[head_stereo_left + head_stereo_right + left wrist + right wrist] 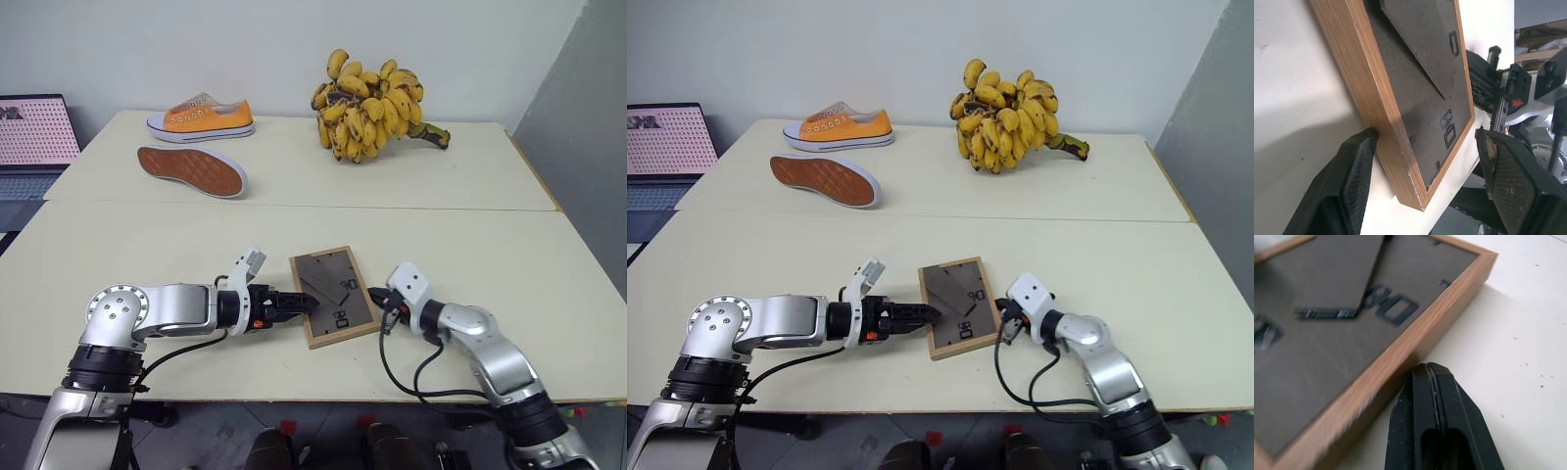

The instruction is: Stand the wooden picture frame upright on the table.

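Soft, even room light falls on the pale cream matte table (411,235), with no glare. Shadows are faint in the head views; the light-wood picture frame with dark grey backing (1415,93) casts a soft grey shadow. Up close, the frame's near edge blurs.

Wooden picture frame (333,297) lies backing up, so pic side hidden; laptop (34,137) cut off by left edge.
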Controlling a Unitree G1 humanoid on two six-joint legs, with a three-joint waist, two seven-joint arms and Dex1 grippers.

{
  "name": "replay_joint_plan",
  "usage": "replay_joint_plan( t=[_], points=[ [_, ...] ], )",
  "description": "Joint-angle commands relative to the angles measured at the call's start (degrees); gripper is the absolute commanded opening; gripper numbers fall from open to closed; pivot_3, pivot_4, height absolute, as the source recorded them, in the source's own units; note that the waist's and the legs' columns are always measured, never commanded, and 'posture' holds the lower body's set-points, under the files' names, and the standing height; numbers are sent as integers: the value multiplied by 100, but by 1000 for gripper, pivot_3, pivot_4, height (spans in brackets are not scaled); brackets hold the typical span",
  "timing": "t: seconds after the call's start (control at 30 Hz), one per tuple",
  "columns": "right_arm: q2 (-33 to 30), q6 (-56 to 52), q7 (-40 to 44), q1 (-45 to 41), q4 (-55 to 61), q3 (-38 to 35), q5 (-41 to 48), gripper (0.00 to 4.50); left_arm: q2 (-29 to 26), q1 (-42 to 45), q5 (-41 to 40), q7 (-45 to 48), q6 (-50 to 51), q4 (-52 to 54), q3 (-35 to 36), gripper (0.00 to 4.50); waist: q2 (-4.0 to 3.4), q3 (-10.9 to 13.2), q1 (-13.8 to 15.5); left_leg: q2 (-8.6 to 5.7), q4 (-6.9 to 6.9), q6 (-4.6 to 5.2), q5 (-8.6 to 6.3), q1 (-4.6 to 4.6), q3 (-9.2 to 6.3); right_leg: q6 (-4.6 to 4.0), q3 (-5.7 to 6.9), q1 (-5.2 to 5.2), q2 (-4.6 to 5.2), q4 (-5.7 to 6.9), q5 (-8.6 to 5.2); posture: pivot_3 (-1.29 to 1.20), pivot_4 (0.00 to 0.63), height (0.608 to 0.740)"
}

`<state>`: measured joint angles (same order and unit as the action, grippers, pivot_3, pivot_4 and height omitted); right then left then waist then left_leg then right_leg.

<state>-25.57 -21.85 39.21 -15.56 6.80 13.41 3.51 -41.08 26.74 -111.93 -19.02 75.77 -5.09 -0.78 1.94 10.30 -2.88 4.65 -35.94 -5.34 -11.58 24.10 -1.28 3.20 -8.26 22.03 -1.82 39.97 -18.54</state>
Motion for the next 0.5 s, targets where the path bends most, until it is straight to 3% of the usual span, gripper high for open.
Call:
replay_joint_plan(
  t=[0.03, 0.17, 0.5],
  points=[
    [-495, 197, 487, 112, 212, -224, 137, 0, -200, -117, -107, 147, 77, 101, 95, 3417, 0, 0, 3, 0, 0, 0, 0, 0, 0, 1, 0, 0, 0, 0, 0, 0, 150, 740],
    [-573, 28, 647, 189, 411, -164, 293, 0, -297, -267, -107, 56, 33, 138, 58, 3417, 0, 0, -22, 1, 3, 0, 0, -3, -1, 1, -1, 0, 0, 0, -1, 0, 150, 740],
    [300, -727, 100, 16, 849, 12, 479, 0, -143, -395, -107, -258, -119, 248, -67, 3417, 0, 0, -19, 1, 2, -1, 0, -2, -1, 8, -1, 0, 1, 0, -5, 0, 150, 740]
  ],
)
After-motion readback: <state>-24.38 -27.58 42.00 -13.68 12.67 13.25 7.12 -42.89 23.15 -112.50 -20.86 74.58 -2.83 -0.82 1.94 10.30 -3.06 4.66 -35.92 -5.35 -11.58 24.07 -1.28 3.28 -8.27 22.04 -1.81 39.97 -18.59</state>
